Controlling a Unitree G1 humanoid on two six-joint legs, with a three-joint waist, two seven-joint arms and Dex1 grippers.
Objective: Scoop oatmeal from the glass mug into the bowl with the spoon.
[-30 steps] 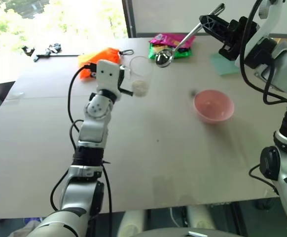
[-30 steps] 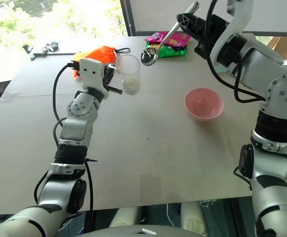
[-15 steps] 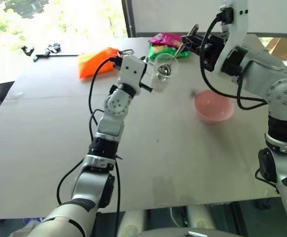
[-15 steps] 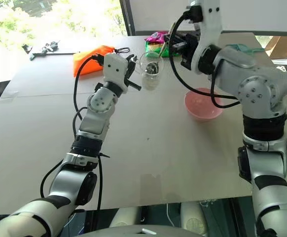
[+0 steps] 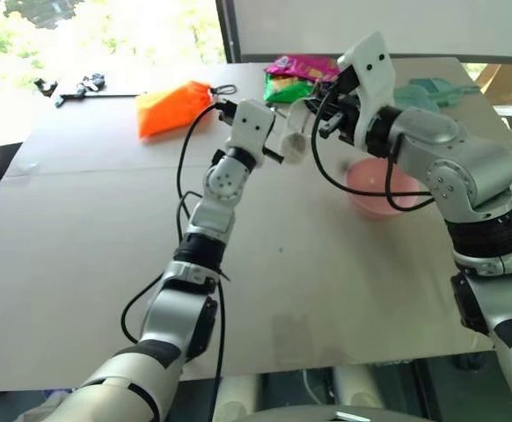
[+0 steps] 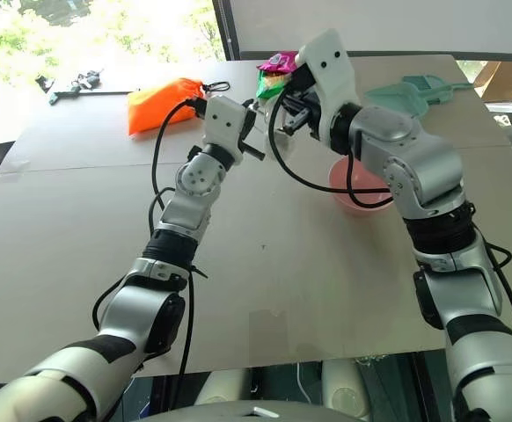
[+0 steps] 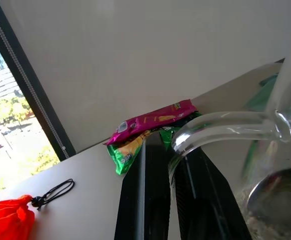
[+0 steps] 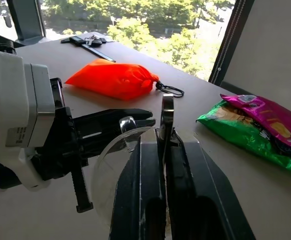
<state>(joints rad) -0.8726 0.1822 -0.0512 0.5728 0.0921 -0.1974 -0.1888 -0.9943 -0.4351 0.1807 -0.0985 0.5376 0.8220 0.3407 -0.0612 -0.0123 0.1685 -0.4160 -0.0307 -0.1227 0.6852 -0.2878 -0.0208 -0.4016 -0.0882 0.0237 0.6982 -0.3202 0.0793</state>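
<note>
My left gripper (image 5: 278, 145) is shut on the glass mug (image 5: 295, 142) and holds it above the table, tipped toward the right hand. My right gripper (image 8: 164, 145) is shut on the thin handle of the spoon (image 8: 166, 117), right at the mug's mouth. Through the glass of the mug (image 7: 220, 125), the spoon's bowl (image 7: 280, 192) sits inside it, just above the oatmeal (image 7: 263, 231) at the bottom. The pink bowl (image 5: 381, 195) stands on the table below and to the right, partly hidden by my right forearm.
An orange bag (image 5: 172, 107) lies at the back left and snack packets (image 5: 293, 75) at the back middle. A teal scoop (image 6: 410, 92) rests at the back right, and small tools (image 5: 71, 88) at the far left edge.
My left arm carried the mug to the right, toward the table's middle. My right gripper came down and left, rolling, and the spoon's bowl went from above the mug into it.
</note>
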